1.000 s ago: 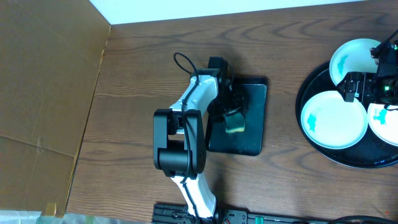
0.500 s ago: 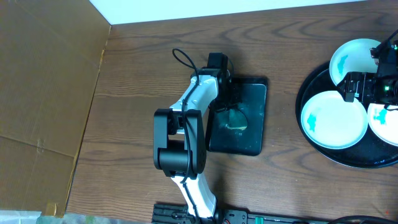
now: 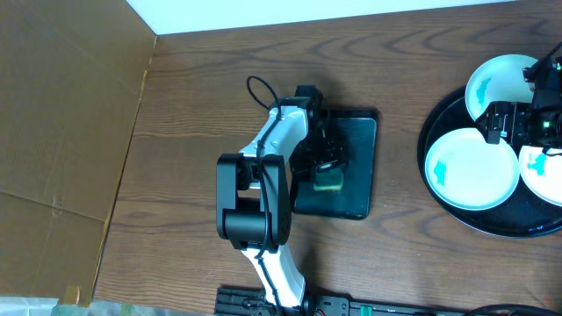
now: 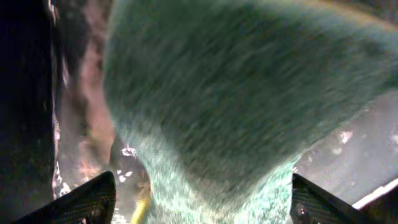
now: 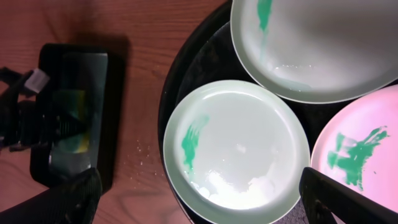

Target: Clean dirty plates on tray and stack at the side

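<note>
Three white plates with teal smears lie on the round black tray (image 3: 435, 132): one at the back (image 3: 499, 83), one in the middle (image 3: 471, 168) and one at the right edge (image 3: 540, 171). In the right wrist view they show at the top (image 5: 317, 43), in the middle (image 5: 236, 152) and, tinted pink, on the right (image 5: 360, 155). My right gripper (image 5: 199, 208) hangs open and empty above the middle plate. My left gripper (image 4: 204, 202) is shut on the green sponge (image 4: 236, 112), low over the rectangular black tray (image 3: 356, 197). The sponge (image 3: 330, 181) also shows in the overhead view.
The rectangular tray (image 5: 115, 93) looks wet, and water drops (image 5: 140, 149) lie on the wood between it and the round tray (image 5: 171, 93). Brown cardboard (image 3: 70, 132) covers the left side. A white surface (image 3: 351, 13) borders the table's far edge.
My left gripper has moved the sponge back and forth over the rectangular tray, and the sponge now sits slightly nearer the front. The right arm and the plates have not moved.
</note>
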